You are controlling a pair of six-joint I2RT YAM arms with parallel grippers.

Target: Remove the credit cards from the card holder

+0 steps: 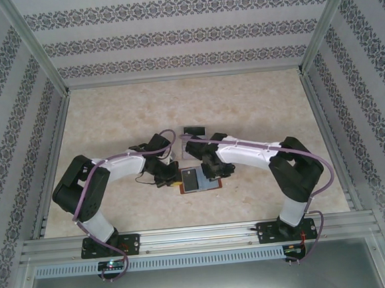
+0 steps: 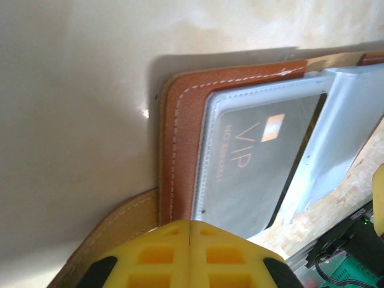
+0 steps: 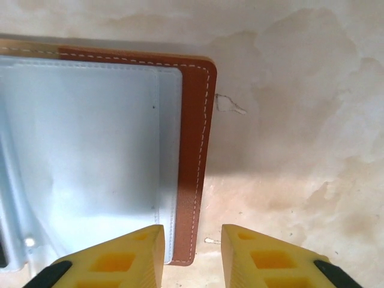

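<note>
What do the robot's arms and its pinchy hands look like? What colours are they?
The left arm and the right arm are both smooth white tubes joined by chunky black joints. A purple cable loops along each one. The left end effector and the right end effector have bright yellow fingers with square holes like a waffle, and black parts at their base.

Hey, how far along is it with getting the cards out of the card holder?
Done: the card holder lies open, and its pale pocket on the right arm's side looks empty. In hand: the left gripper is shut at the holder's edge; the right gripper is open over the opposite edge, holding nothing. Left: a dark VIP card sits in its clear pocket.
</note>
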